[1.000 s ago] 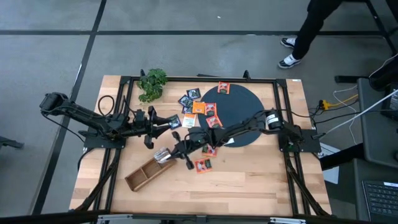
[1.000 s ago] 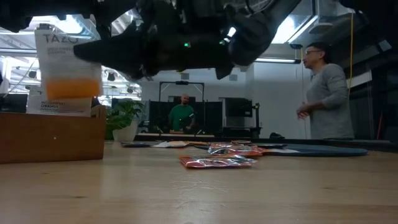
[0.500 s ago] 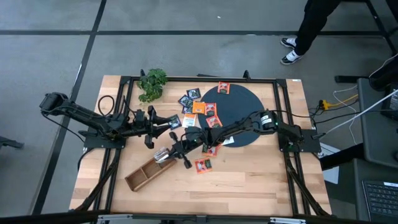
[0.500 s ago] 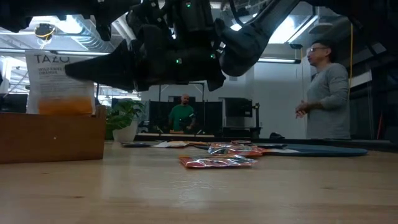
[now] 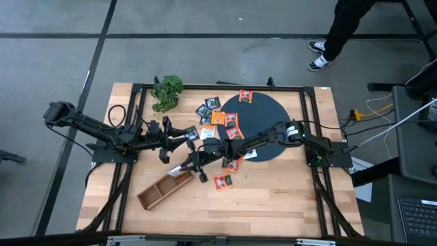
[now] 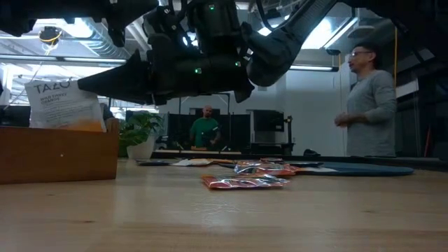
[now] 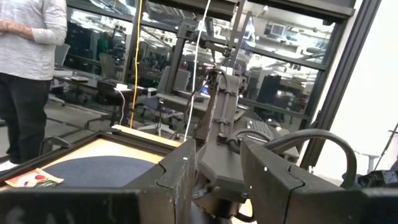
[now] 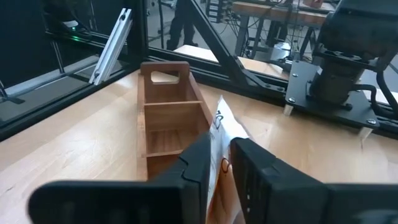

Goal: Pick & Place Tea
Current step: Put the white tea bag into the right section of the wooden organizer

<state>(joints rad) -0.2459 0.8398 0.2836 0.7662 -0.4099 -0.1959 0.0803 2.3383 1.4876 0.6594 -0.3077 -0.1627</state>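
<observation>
The right gripper (image 5: pixel 186 166) hangs over the near end of the long wooden tray (image 5: pixel 162 190). A white and orange tea sachet (image 8: pixel 219 155) sits between its two dark fingers (image 8: pixel 252 172), leaning into the tray. Whether they pinch it or have let go, I cannot tell. The left gripper (image 5: pixel 196 132) waits nearby, jaws apart, holding nothing.

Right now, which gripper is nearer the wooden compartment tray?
The right. The right gripper hangs over the near end of the wooden tray, with a white and orange sachet between its fingers. The left gripper waits farther back, off the tray.
</observation>
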